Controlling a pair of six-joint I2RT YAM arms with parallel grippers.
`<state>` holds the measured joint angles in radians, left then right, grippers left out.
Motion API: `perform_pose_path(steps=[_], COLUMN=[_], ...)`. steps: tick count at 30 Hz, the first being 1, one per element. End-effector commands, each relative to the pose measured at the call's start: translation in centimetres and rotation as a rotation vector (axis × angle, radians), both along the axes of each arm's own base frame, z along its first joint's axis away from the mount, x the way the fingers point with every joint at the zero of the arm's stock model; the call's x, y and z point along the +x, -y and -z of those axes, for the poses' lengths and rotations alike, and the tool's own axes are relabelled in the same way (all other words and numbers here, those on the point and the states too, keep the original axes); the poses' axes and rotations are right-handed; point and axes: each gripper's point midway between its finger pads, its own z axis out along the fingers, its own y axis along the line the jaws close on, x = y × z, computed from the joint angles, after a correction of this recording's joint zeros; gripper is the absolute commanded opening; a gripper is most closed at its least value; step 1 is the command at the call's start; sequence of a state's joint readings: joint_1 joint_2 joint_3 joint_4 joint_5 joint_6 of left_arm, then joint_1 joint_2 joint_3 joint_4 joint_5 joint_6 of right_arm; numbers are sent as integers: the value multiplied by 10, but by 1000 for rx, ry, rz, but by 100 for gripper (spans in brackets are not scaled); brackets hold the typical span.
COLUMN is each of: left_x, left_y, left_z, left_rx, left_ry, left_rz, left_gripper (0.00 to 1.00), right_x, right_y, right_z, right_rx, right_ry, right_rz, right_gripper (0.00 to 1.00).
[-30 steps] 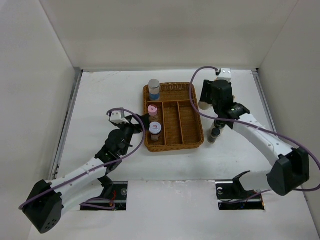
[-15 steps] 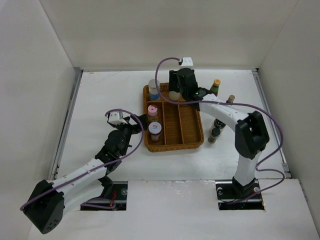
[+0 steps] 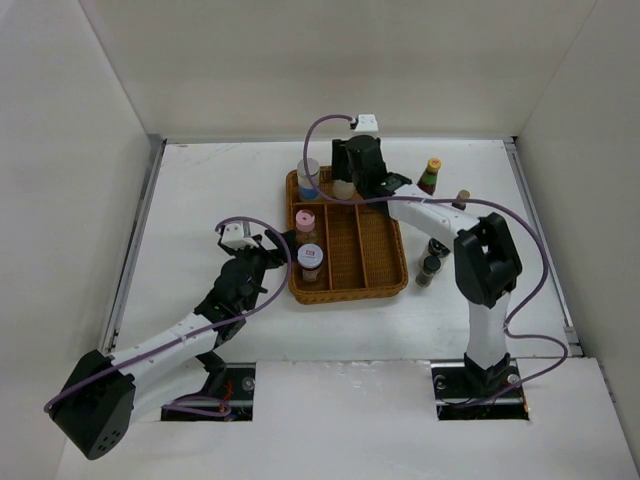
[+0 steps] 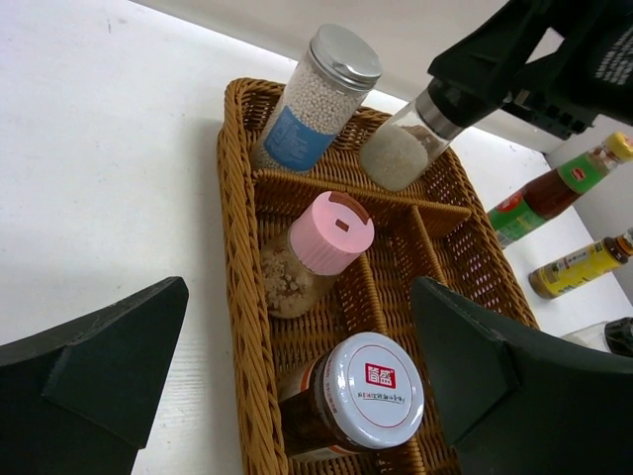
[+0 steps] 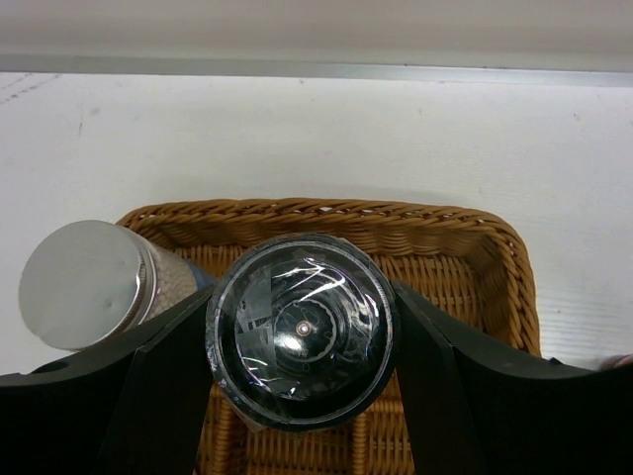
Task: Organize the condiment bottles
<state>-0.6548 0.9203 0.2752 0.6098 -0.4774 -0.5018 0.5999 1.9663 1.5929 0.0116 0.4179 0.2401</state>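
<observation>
My right gripper (image 3: 352,176) is shut on a black-capped jar of white grains (image 5: 300,341), holding it over the back compartment of the wicker tray (image 3: 384,262). The jar also shows in the left wrist view (image 4: 401,150). Just left of it stands the grey-capped blue-label bottle (image 3: 308,178). The pink-lidded jar (image 3: 306,222) and the white-lidded red-label jar (image 3: 311,258) stand in the tray's left column. My left gripper (image 3: 281,253) is open at the tray's left side, its fingers wide apart, short of the white-lidded jar (image 4: 361,393).
Right of the tray stand a yellow-capped sauce bottle (image 3: 431,175), a brown-capped bottle (image 3: 460,200) and two dark jars (image 3: 431,262). White walls close in the table at the back and sides. The tray's middle and right compartments hold nothing.
My right arm has carried the black-capped jar from the table right of the tray to the tray's back compartment, next to the blue-label bottle. The left arm has barely moved.
</observation>
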Motion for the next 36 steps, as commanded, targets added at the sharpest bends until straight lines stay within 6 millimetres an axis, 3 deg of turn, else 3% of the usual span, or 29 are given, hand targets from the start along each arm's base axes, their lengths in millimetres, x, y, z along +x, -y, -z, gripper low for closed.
perform_pose_path(steps=[1,6,9,11,15,18,21,24,27,30,33,36], left_x=[2,2,2,2,2,2,4,2,3,4,6,6], left_y=[2,2,1,2,2,3,2,3,2,4,7,8], left_z=[-19,-19,-18,-18,-18,-19,-16,-18,-18,-15,-11,-11], left_rx=[-52,-51,-50,-49,-51,-53,-45,-51,-50,-45,-39,-41], left_ry=[59,57,56,55,57,60,50,56,55,47,37,40], left_rz=[1,1,0,1,1,6,0,4,1,6,7,15], left_gripper=[99,99,99,99,99,99,99,99,99,99,99,99], right_x=[18,14,11,9,-3,-19,-30,-37,-44,-49,-47,-41], right_y=[-17,-24,-23,-22,-17,-6,31,82,136,172,193,200], right_z=[-28,7,13,9,-36,-89,-125,-132,-117,-99,-80,-59], right_rx=[83,61,66,72,126,171,197,181,128,59,16,-19], right_ry=[97,27,9,15,79,153,206,218,196,158,109,41], right_rz=[-3,-1,5,3,-18,-36,0,94,245,352,392,392], right_gripper=[59,68,74,85,95,97,97,92,92,93,93,92])
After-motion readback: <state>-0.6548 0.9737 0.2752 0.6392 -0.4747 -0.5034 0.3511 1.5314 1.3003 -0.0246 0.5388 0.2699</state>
